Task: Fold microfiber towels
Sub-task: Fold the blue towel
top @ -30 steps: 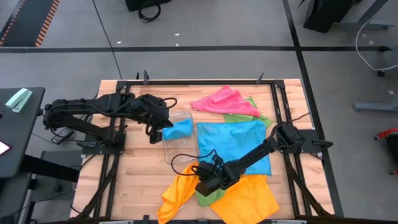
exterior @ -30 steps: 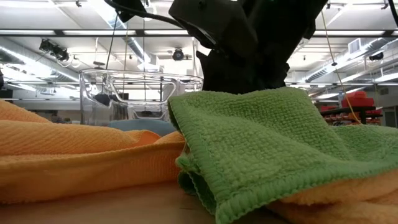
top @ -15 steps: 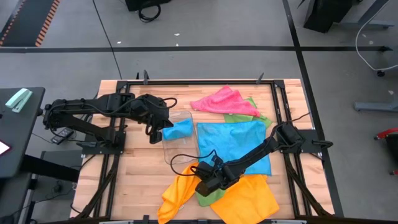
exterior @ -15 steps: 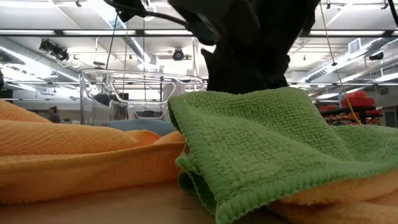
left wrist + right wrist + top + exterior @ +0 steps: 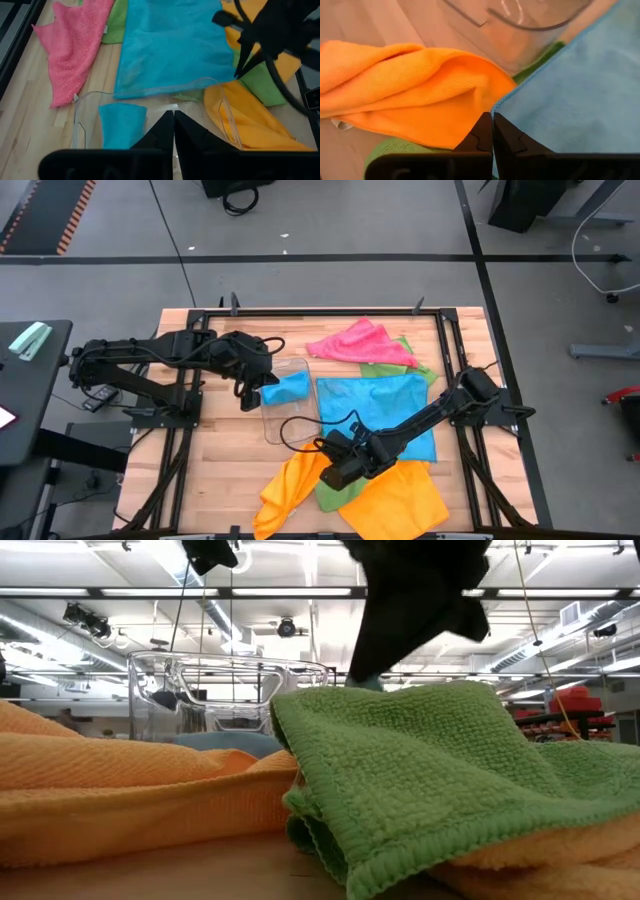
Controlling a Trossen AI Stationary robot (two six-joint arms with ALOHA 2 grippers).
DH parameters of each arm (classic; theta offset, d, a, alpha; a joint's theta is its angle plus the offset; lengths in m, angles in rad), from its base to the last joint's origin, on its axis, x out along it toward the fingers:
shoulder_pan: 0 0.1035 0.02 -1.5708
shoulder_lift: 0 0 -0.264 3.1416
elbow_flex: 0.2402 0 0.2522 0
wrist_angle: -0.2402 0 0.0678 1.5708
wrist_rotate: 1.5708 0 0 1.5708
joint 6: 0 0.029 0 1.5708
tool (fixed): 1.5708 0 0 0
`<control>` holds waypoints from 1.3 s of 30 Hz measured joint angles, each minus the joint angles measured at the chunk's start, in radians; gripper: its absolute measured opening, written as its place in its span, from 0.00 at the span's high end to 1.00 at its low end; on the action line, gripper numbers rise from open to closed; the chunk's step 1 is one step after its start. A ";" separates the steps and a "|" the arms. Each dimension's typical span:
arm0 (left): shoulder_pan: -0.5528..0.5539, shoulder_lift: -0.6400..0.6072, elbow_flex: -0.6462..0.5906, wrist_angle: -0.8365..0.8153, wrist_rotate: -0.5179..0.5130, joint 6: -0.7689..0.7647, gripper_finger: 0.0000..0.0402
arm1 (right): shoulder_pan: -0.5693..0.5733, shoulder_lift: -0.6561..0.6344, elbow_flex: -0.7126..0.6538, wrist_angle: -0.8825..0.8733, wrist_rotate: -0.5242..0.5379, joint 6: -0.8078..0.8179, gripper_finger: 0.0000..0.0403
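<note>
High view, lower centre, my right gripper (image 5: 333,474) pinching flat sky-blue microfiber towel's (image 5: 380,406) corner, upper left, left gripper (image 5: 250,395) pressed together over clear plastic tray (image 5: 270,426).

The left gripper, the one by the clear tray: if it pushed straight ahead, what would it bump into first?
Probably the clear tray with the folded blue towel in it. The left gripper, shut, points straight at the tray; depth is hard to judge.

Grey floor (image 5: 330,275); ceiling strip lights (image 5: 90,590); black side table (image 5: 25,395).
</note>
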 joint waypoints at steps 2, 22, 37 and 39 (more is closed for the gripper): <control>0.000 0.000 0.000 0.000 0.000 0.000 0.97 | 0.002 -0.019 0.000 -0.026 0.006 0.030 0.99; 0.000 0.000 0.000 0.001 0.000 -0.001 0.98 | 0.152 -0.085 0.000 -0.388 0.023 0.624 0.99; 0.000 0.000 0.000 0.074 0.000 -0.010 0.98 | 0.274 -0.157 0.000 -0.607 0.017 0.927 1.00; 0.000 0.000 0.000 0.089 0.000 -0.010 0.98 | 0.275 -0.181 0.000 -0.597 0.045 0.898 1.00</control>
